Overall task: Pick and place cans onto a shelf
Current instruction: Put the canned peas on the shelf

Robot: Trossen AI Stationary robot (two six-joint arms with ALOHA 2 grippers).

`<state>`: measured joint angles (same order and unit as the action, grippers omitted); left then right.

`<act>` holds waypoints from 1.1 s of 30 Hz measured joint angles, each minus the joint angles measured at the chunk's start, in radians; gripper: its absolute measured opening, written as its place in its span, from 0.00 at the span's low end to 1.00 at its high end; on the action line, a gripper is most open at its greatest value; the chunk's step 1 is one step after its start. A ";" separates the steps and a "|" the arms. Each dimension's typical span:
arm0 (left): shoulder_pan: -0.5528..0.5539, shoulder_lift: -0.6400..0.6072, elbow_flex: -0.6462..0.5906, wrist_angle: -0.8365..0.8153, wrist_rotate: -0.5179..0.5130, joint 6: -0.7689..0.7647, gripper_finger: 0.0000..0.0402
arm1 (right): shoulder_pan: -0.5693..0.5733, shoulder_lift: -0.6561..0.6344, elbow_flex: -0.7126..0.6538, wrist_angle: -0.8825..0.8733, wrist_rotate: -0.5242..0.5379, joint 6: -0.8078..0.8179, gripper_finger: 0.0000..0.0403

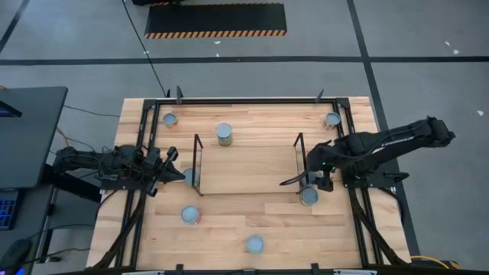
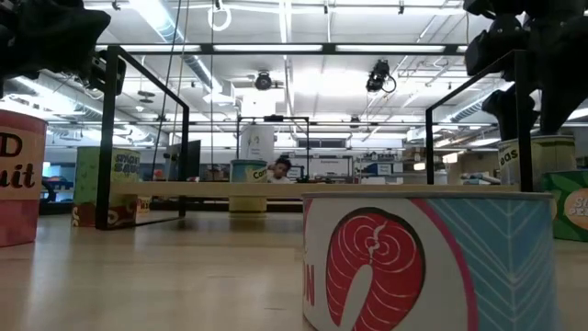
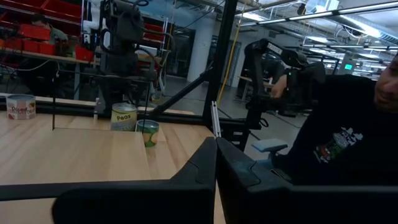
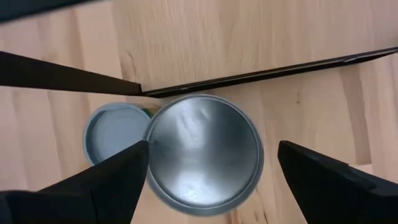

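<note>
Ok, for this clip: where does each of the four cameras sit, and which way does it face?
High: overhead, straight down on the table, shelf and both arms.
Low: at tabletop height, level across; salmon-label can up close.
Left wrist: looks forward across the table past its own dark fingers.
Right wrist: looks straight down; right gripper open around a can.
Shared: that can, at the shelf's right end in the high view.

A can (image 3: 123, 117) reads "Peas"; another can's (image 3: 20, 106) red script is seemingly "Diced".
</note>
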<state>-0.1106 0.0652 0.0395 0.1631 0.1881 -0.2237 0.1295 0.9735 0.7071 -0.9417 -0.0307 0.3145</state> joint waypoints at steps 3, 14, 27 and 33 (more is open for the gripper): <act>0.000 0.000 0.000 0.000 0.000 0.000 0.03 | 0.001 -0.020 0.000 0.003 -0.042 0.001 0.91; 0.000 0.000 0.000 0.000 0.000 0.000 0.03 | 0.008 0.014 -0.024 0.015 -0.028 0.023 0.98; 0.000 0.000 0.000 0.000 0.000 0.000 0.03 | 0.044 0.018 0.034 -0.006 -0.045 0.059 0.98; 0.000 0.000 0.000 0.000 0.000 0.000 0.03 | 0.134 0.040 0.033 -0.020 0.073 0.127 0.96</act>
<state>-0.1106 0.0654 0.0395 0.1627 0.1883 -0.2234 0.2640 1.0137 0.7403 -0.9617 0.0424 0.4420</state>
